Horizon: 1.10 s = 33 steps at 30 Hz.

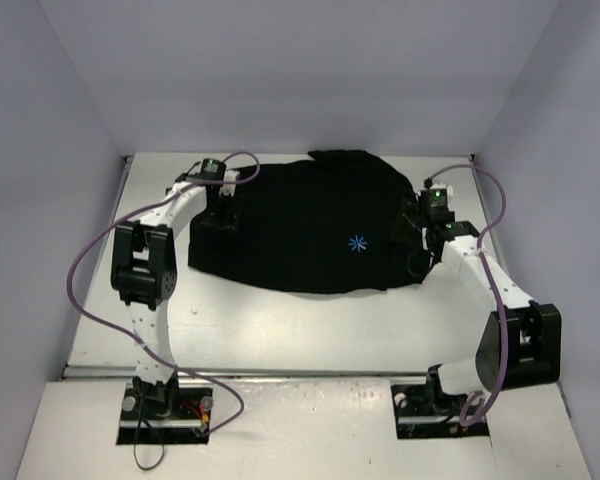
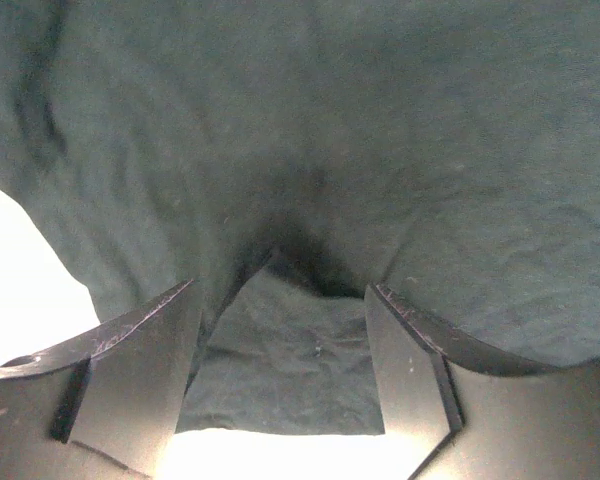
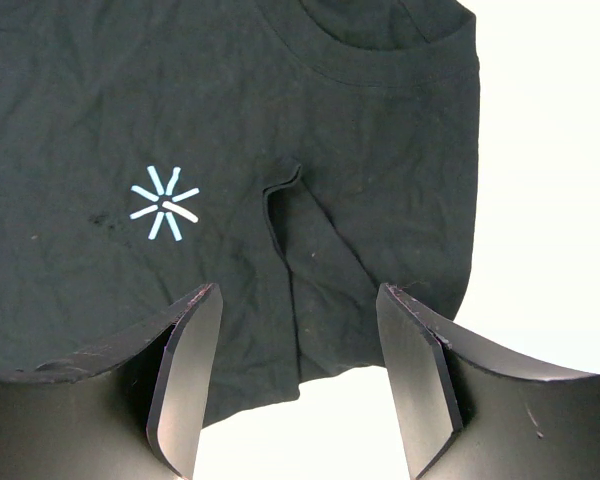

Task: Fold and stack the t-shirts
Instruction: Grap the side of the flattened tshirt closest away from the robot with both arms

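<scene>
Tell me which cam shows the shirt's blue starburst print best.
Right wrist: the starburst print is large and sharp, every ray distinct on the t-shirt. Top external shows it only as a tiny blue speck. Left wrist shows plain dark fabric, no print.

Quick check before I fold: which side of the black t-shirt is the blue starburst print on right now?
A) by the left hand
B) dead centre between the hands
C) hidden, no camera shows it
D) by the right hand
D: in the top view the blue starburst print sits on the t-shirt close to the right hand and well away from the left hand. Of the two wrist views, only the right one shows it.
</scene>
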{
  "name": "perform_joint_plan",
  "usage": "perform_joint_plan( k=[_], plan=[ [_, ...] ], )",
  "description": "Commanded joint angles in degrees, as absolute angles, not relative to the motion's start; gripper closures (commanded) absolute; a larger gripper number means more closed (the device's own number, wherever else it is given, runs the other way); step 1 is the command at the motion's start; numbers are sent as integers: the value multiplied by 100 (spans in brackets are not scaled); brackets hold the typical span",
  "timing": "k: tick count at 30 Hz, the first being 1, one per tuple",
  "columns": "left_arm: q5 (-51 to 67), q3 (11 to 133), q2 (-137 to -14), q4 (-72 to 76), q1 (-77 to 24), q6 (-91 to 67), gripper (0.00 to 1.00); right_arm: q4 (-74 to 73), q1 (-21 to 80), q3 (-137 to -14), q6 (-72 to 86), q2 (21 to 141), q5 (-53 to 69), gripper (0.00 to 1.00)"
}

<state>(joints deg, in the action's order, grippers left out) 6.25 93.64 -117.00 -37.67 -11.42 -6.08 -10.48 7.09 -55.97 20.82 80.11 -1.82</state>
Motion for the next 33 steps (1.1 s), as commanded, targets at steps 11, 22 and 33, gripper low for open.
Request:
perform_joint_plan(
  k=[11,22,33],
  plan=[
    [1208,10051,-11874,-3961,-964,-512,42,-836,677,-5382,2045,7620,-101,39],
    [-320,9745,-11475,-3981,-1081,-2731,44,-842,677,-5328,2067,7604,-116,39],
    [1984,10231,-11576,-3990,-899,1125,38,-844,677,-5195,1969,7427,118,39]
  ],
)
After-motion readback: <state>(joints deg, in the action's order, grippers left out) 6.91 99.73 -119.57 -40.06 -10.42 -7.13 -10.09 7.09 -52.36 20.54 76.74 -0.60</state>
